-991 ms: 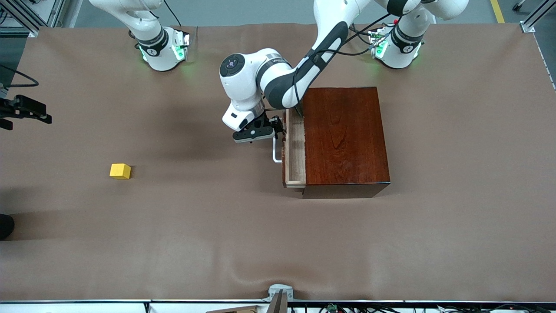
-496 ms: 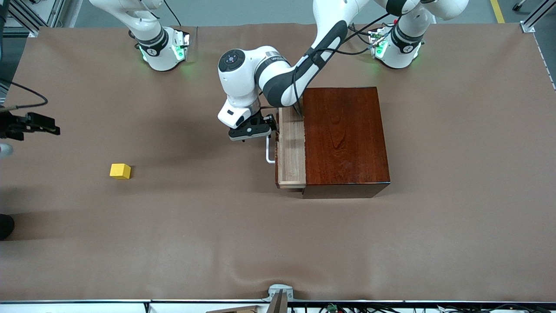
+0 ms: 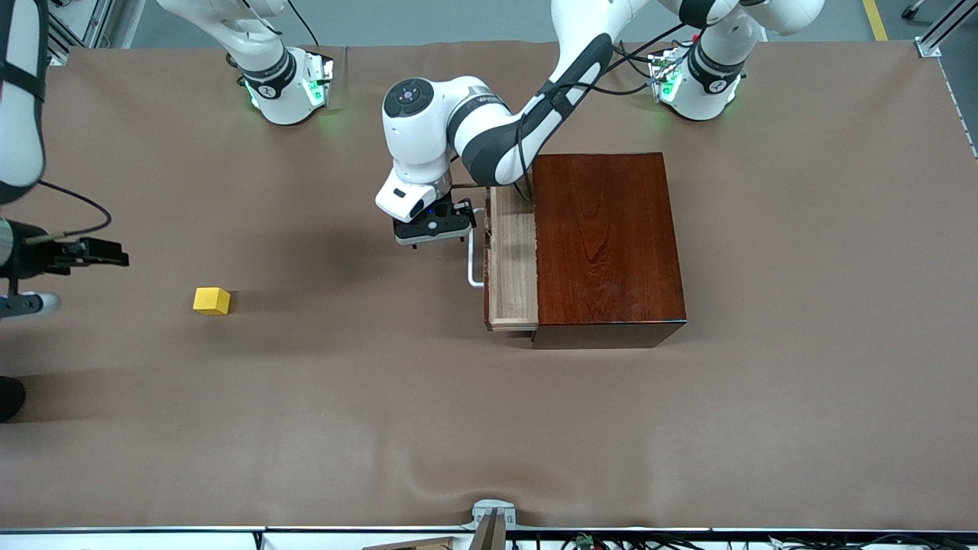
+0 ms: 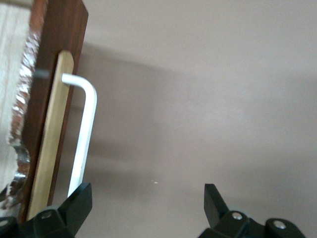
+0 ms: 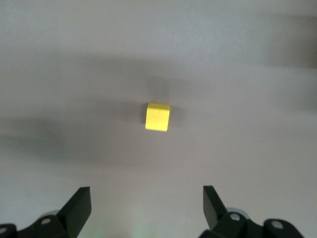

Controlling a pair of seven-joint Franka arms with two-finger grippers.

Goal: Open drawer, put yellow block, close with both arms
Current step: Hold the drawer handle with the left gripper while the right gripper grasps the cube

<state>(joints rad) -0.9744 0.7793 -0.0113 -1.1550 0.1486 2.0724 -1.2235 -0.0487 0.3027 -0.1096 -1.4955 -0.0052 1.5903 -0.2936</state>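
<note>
The drawer (image 3: 512,260) stands partly pulled out of the dark mahogany box (image 3: 607,241), its pale wood tray showing. Its white handle (image 3: 475,260) also shows in the left wrist view (image 4: 83,134). My left gripper (image 3: 433,229) hovers beside the handle, open and empty (image 4: 146,203), with the handle just outside one finger (image 4: 79,204). The yellow block (image 3: 212,300) lies on the table toward the right arm's end. My right gripper (image 3: 107,254) is up in the air near it, open and empty (image 5: 146,203). The block (image 5: 157,117) lies ahead of its fingers, not between them.
A brown mat (image 3: 489,412) covers the whole table. The box stands toward the left arm's end. The arm bases (image 3: 286,88) (image 3: 699,84) are lit green along the table's edge farthest from the front camera.
The drawer slid a little farther out, then stopped. My left gripper drew away from the handle. My right gripper moved in from the table's edge toward the yellow block.
</note>
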